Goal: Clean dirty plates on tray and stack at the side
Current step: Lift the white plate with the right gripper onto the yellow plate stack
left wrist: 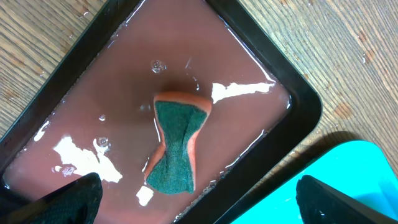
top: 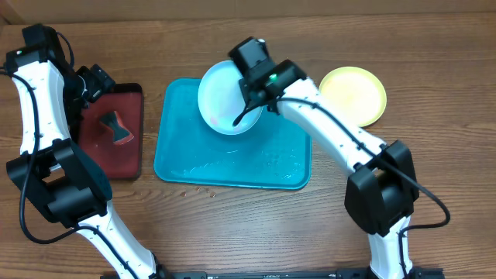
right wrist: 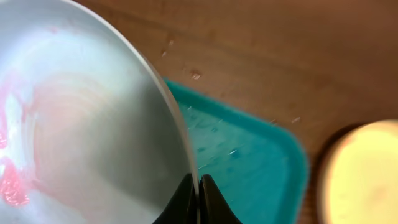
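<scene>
Two plates are showing from where I'm standing. The right gripper (top: 246, 115) is pinching the pale plate (top: 225, 99) by its rim, fingers (right wrist: 208, 202) closed tight on the edge, one on each face. It is holding the plate tilted over the far edge of the tray (top: 232, 163), partly overhanging the rim there. From the right wrist view, a pink film is spreading across the inside of that plate, and a red smear (right wrist: 12, 186) is sitting near its left side. The yellow plate (top: 353, 94) is lying flat on the table (top: 434, 62), just off the tray's far right corner and apart from it. The turquoise tray itself is sitting in the middle of the table, its floor glinting wet.

Over on the left, the left gripper (top: 99, 87) is hanging above the red tray (left wrist: 112, 112) with its jaws spread wide and nothing between them. A sponge (left wrist: 177, 146) is lying on that tray directly below it, green scouring face up, orange body showing around the edge, pinched in at the waist. Water is pooling and beading around it. The red tray is resting just beside the turquoise one, corner near corner.
</scene>
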### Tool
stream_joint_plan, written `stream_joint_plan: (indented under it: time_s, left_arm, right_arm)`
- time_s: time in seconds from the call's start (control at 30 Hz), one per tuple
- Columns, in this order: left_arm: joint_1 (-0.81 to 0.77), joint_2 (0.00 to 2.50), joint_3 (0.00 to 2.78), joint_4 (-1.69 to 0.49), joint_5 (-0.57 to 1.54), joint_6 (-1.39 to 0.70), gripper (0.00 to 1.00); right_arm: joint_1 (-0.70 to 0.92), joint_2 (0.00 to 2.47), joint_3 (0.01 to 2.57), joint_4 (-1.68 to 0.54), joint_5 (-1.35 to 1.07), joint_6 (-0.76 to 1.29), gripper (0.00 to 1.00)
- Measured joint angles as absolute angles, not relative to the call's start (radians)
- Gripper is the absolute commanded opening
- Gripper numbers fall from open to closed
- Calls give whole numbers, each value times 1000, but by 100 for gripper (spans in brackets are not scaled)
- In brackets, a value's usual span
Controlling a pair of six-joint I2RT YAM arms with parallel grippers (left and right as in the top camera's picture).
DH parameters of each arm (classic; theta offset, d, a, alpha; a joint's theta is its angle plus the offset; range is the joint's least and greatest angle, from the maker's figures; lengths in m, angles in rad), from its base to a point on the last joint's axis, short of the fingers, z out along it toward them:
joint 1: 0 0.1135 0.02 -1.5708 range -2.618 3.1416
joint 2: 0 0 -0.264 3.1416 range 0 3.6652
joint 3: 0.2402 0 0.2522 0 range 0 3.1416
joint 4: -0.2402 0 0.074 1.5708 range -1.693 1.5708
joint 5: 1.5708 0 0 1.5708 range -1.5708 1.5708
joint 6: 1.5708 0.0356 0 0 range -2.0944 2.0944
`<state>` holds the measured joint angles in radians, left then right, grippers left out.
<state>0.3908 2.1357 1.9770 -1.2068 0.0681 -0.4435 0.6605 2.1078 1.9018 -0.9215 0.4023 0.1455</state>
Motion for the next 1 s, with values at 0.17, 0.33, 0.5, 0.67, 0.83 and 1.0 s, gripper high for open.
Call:
stream_joint_plan:
  time_s: [0.17, 0.33, 0.5, 0.67, 0.83, 1.0]
  left_arm:
    - [391, 2136, 1977, -1205, 68, -443, 100]
    - [391, 2136, 1977, -1205, 68, -443, 100]
    - [391, 2136, 1977, -1205, 68, -443, 100]
    - [391, 2136, 1977, -1205, 68, -443, 100]
    - [391, 2136, 1977, -1205, 68, -443, 100]
    - [391, 2136, 1977, -1205, 68, -443, 100]
  right_arm:
    - [767, 2107, 1908, -923, 688, 22, 4]
    - [852, 2107, 1908, -869, 950, -155, 4]
    - [915, 2107, 1908, -841, 1106, -319, 4]
    - [945, 2107, 1908, -824, 1164, -409, 4]
    - [947, 2107, 1908, -823, 1185, -447, 4]
    - [944, 2107, 1911, -873, 1166, -386, 4]
